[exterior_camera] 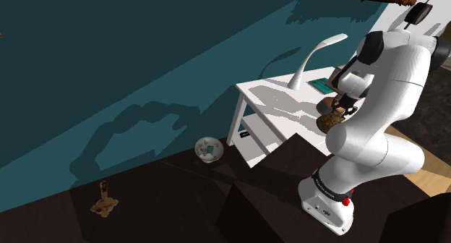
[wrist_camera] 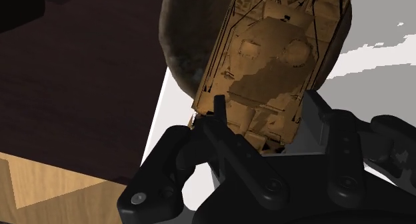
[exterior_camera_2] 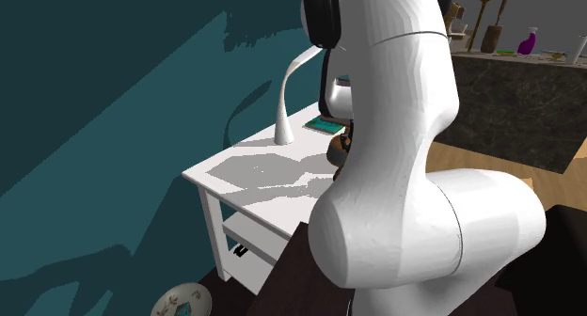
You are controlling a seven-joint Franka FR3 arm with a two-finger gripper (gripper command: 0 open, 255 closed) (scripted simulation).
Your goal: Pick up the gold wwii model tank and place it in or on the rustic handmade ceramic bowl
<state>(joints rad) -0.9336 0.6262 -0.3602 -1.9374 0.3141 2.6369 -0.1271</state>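
Note:
My black gripper point(wrist_camera: 267, 108) is shut on the gold model tank point(wrist_camera: 273, 69), with one finger on each of its sides. Right behind the tank is a dark brown round bowl point(wrist_camera: 179, 49), standing at the edge of the white table point(wrist_camera: 373, 63). In the shoulder view the gripper point(exterior_camera: 342, 111) hangs over the table's near corner with the tank point(exterior_camera: 331, 121) under it and the brown bowl point(exterior_camera: 325, 104) just beyond. Whether the tank touches the bowl I cannot tell. In the second exterior view the arm hides most of them, leaving a brown patch point(exterior_camera_2: 338, 150).
On the white table point(exterior_camera: 275, 104) stand a white curved lamp point(exterior_camera: 312, 59) and a teal book point(exterior_camera: 319, 83). A white bowl with a green inside point(exterior_camera: 208, 149) and a small wooden figure point(exterior_camera: 105, 202) sit on the dark floor. A teal wall lies behind.

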